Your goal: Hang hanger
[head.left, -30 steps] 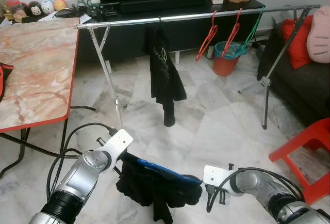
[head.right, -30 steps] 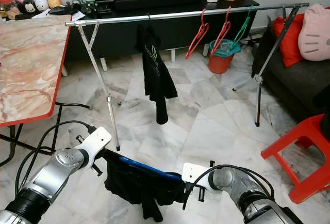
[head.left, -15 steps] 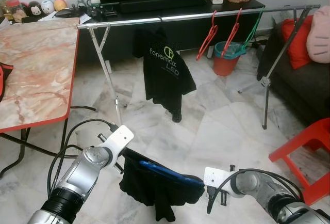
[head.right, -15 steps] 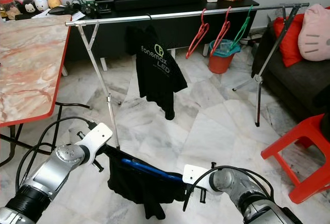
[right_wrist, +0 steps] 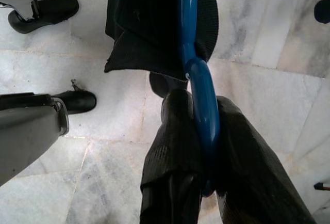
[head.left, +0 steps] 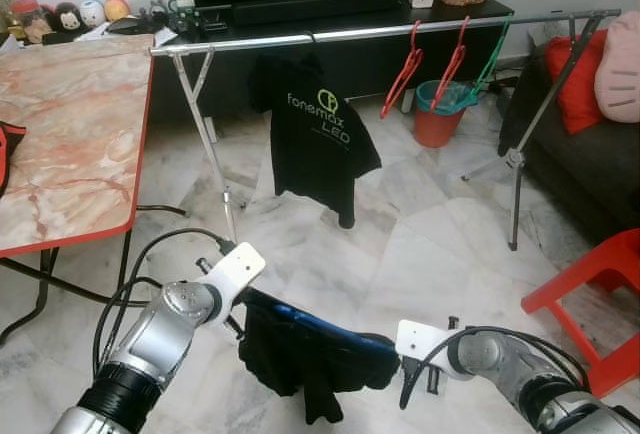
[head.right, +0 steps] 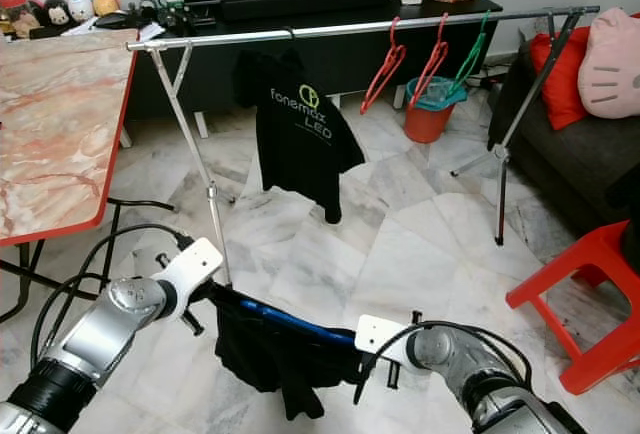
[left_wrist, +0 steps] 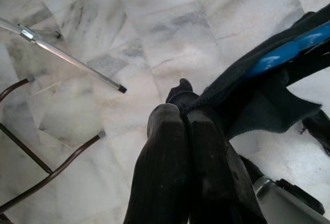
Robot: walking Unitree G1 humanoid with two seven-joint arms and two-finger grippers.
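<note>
Two grippers share the load: right gripper [right_wrist: 198, 131] pinches the blue hanger [head.left: 320, 331], left gripper [left_wrist: 185, 126] pinches the black garment [head.left: 300, 359] at the hanger's other end, well short of the rail [head.left: 380, 30] ahead.

- Marble-top table [head.left: 70, 134] with red edging stands at the left.
- Orange bin [head.left: 438, 114] sits beyond the rack, on the marble floor [head.left: 420, 224].
- Red plastic stool [head.left: 600, 284] at the right, near a dark sofa [head.left: 580, 169] with a pink cushion [head.left: 620, 54].
</note>
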